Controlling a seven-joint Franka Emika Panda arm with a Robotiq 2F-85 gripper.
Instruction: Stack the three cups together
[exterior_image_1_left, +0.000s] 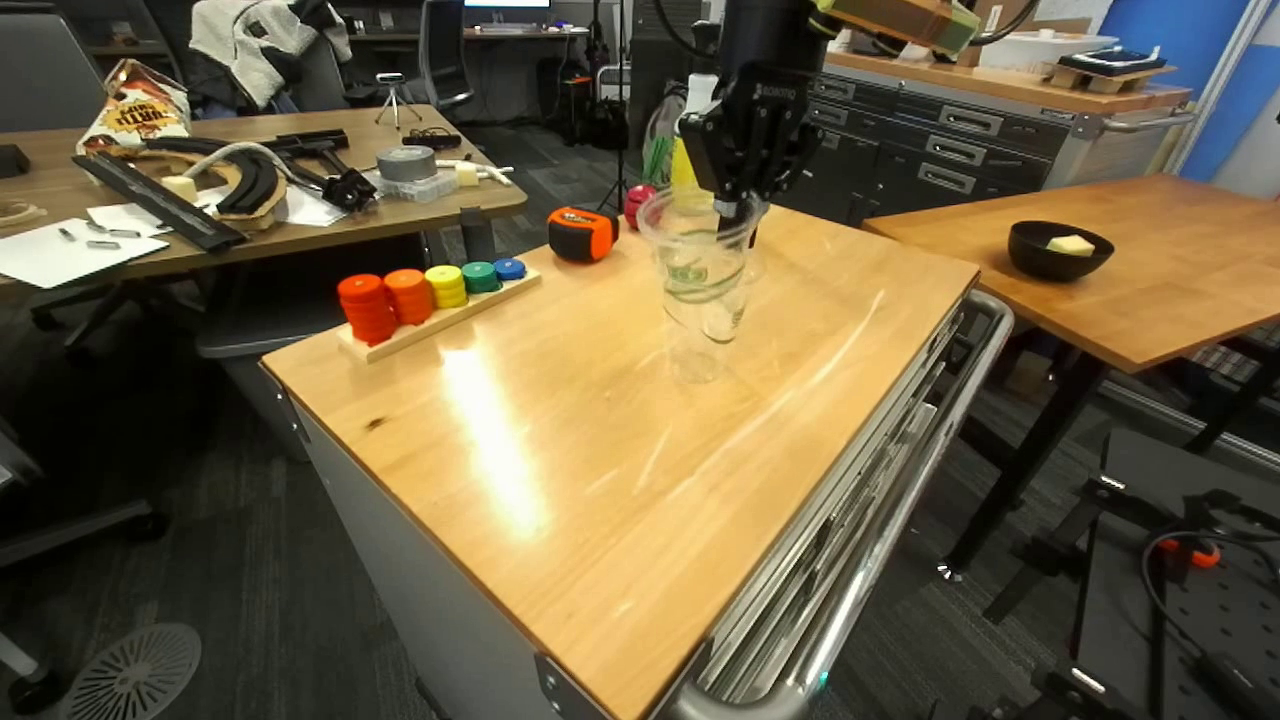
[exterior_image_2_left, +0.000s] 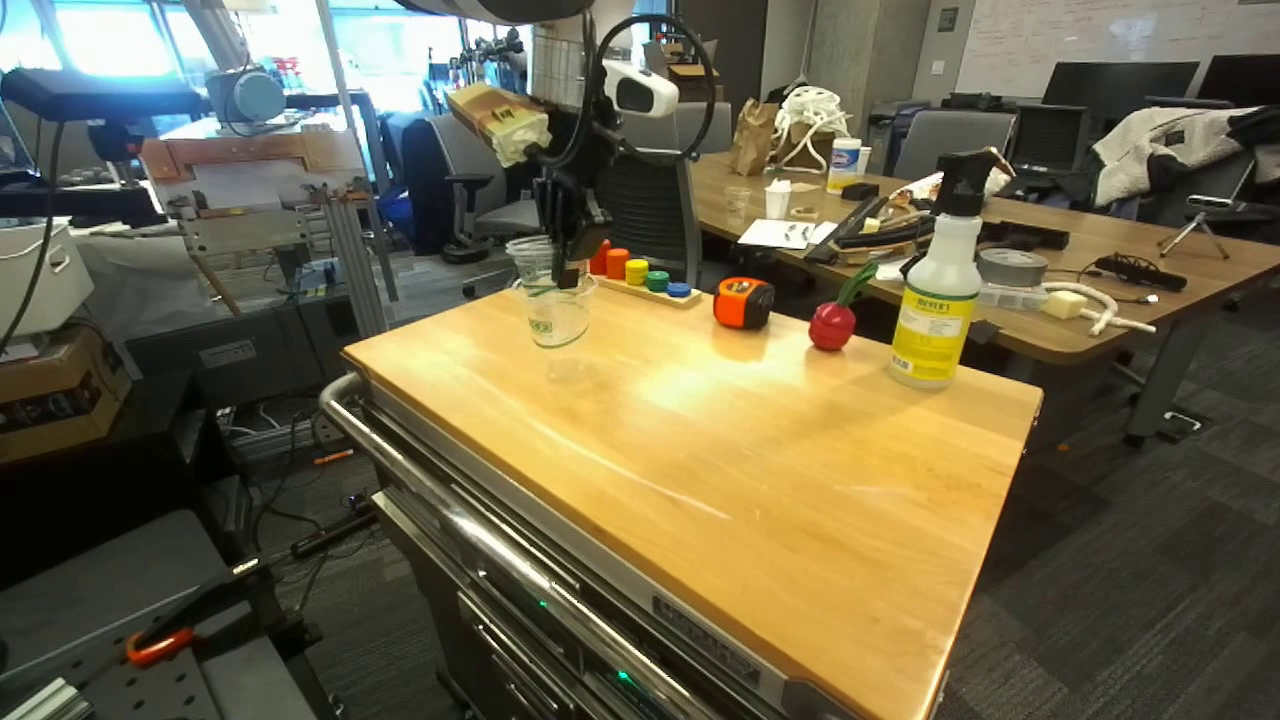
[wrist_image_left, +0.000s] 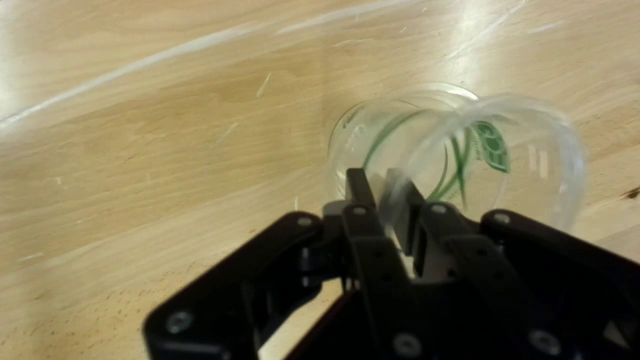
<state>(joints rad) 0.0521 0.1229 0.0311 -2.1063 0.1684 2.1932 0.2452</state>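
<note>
The clear cups overlap in every view. My gripper (wrist_image_left: 375, 185) points down with its fingers close together, a narrow gap between them, around the rim of the upper clear cup (wrist_image_left: 560, 150). In an exterior view this cup's rim (exterior_image_1_left: 655, 235) sits at the fingertips. A lower clear cup (wrist_image_left: 350, 140) with green print is below and partly behind it, and shows in an exterior view (exterior_image_2_left: 560, 325). The two rims are offset. I cannot tell how far the upper cup reaches into the lower one. A third cup cannot be told apart; it may be nested here.
On the wooden cart top (exterior_image_1_left: 560, 480) stand a peg board with coloured discs (exterior_image_1_left: 405, 300), an orange-black tape measure (exterior_image_1_left: 583, 235), a red toy radish (exterior_image_2_left: 832, 325) and a spray bottle with yellow label (exterior_image_2_left: 930, 320). A metal rail (exterior_image_1_left: 900, 560) runs along one edge.
</note>
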